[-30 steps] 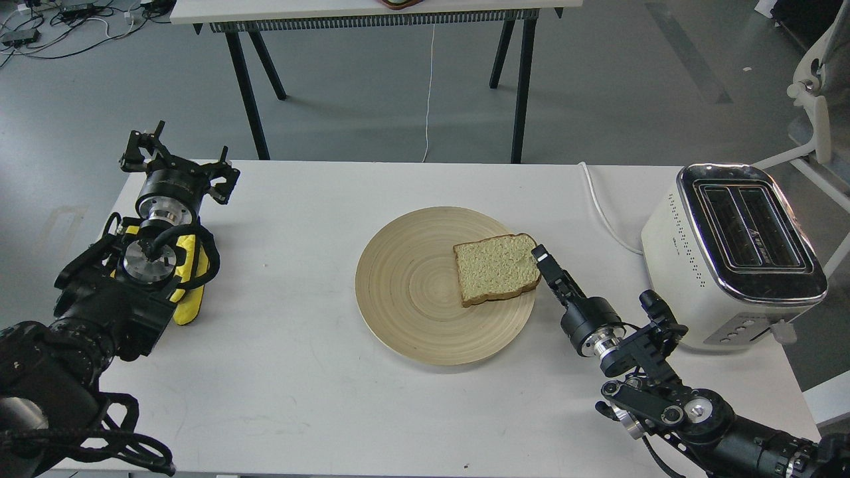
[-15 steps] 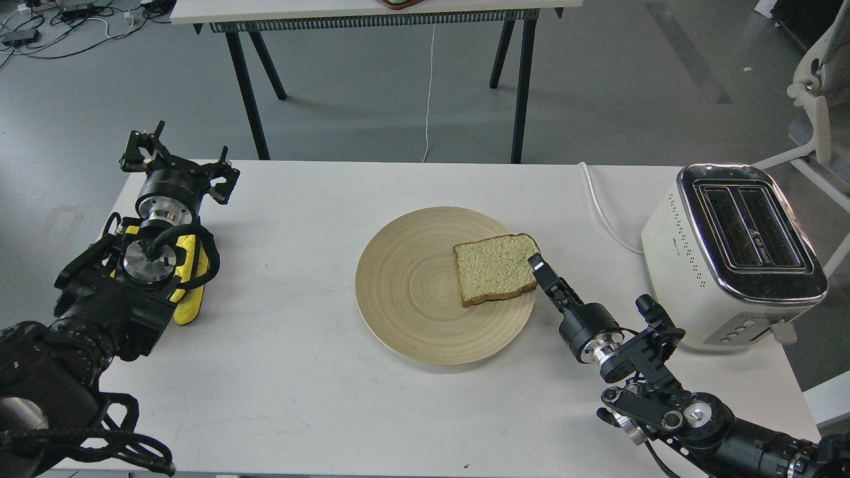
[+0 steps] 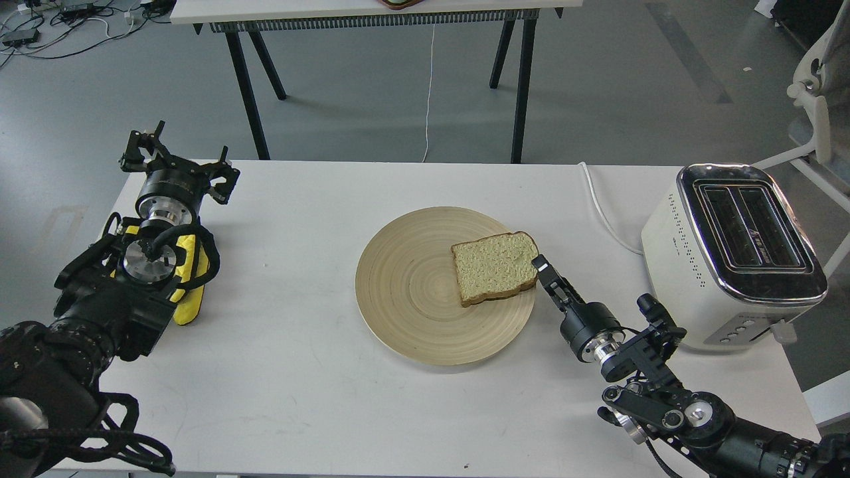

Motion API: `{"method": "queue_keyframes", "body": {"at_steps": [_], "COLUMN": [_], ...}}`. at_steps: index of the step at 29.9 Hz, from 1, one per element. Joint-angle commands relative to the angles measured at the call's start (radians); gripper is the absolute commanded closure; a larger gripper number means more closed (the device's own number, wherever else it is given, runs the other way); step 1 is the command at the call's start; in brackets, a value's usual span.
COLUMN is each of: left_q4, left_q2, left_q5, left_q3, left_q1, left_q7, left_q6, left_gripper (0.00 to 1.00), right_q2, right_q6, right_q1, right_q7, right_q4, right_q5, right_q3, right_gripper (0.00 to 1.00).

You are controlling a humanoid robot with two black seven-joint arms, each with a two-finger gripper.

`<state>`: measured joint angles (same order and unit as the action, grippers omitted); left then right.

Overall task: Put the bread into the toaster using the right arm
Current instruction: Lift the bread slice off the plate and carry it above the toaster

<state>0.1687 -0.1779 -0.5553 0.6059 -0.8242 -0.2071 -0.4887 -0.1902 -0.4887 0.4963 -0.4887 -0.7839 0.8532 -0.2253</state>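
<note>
Too slim and dark at the tip to tell two fingers apart: black right gripper [image 3: 539, 263], at the bread crust near the table's right half. Black left gripper [image 3: 143, 143] by the far left corner wide open. Cut off by the top edge: brown object [image 3: 398, 3] on the second table. Cut off at right: white chair [image 3: 820, 99].

Bare table [image 3: 597, 265] (white cord [image 3: 601, 209] aside) between plate [image 3: 405, 312] and toaster [image 3: 730, 259]
</note>
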Motion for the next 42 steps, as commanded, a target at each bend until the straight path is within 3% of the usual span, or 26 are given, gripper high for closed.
{"method": "queue_keyframes", "body": {"at_steps": [1,7,12,20,26,31,36,42], "left_q4": [0.0,0.0,0.0,0.0,0.0,0.0,0.0,0.0], "left_q2": [0.0,0.0,0.0,0.0,0.0,0.0,0.0,0.0], "left_q5": [0.0,0.0,0.0,0.0,0.0,0.0,0.0,0.0], "left_q3": [0.0,0.0,0.0,0.0,0.0,0.0,0.0,0.0], "left_q1": [-0.001,0.0,0.0,-0.001,-0.001,0.0,0.0,0.0], "left_q7": [0.0,0.0,0.0,0.0,0.0,0.0,0.0,0.0], "left_q6": [0.0,0.0,0.0,0.0,0.0,0.0,0.0,0.0], "left_gripper": [0.0,0.0,0.0,0.0,0.0,0.0,0.0,0.0], "right_q2": [0.0,0.002,-0.023,-0.308,-0.667,-0.917,-1.034,-1.045], "right_q6": [0.0,0.0,0.0,0.0,0.0,0.0,0.0,0.0], "right_q1": [0.002,0.008,0.019,0.051,0.022,-0.05,-0.104,-0.124], "right_q7": [0.0,0.0,0.0,0.0,0.0,0.0,0.0,0.0], "right_q4": [-0.003,-0.021,-0.096,-0.372,-0.587,-0.615,-0.6,-0.577], "right_q5": [-0.003,-0.005,-0.003,-0.003,-0.005,-0.005,-0.005,-0.005], "right_q3": [0.0,-0.02,-0.146,-0.31,-0.387,-0.385,-0.382,-0.379], "right_gripper": [0.9,0.95,0.98,0.99,0.99,1.0,1.0,1.0]}}
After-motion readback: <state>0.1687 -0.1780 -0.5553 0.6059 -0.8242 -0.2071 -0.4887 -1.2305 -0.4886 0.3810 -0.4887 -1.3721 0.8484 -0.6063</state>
